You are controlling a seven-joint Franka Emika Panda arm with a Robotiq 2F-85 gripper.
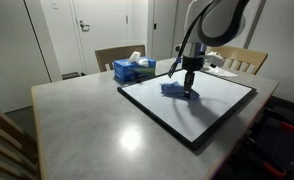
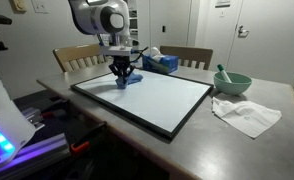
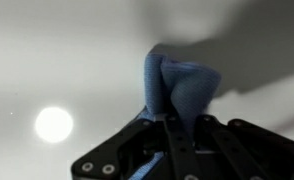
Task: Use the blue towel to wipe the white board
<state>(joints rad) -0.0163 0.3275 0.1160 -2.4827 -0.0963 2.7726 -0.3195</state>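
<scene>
The white board [image 1: 212, 105] with a black frame lies flat on the grey table; it also shows in an exterior view [image 2: 162, 100]. My gripper [image 1: 190, 88] is shut on the blue towel [image 1: 175, 89] and presses it onto the board. In an exterior view the gripper [image 2: 122, 78] holds the towel [image 2: 130, 79] on the board. In the wrist view the blue towel [image 3: 182, 88] bunches up between the black fingers [image 3: 177, 125] against the white surface.
A blue tissue box [image 1: 134, 69] stands behind the board, also in an exterior view [image 2: 161, 62]. A green bowl [image 2: 232, 83] and a white cloth [image 2: 247, 115] lie beside the board. Wooden chairs [image 1: 117, 55] stand at the table's far side.
</scene>
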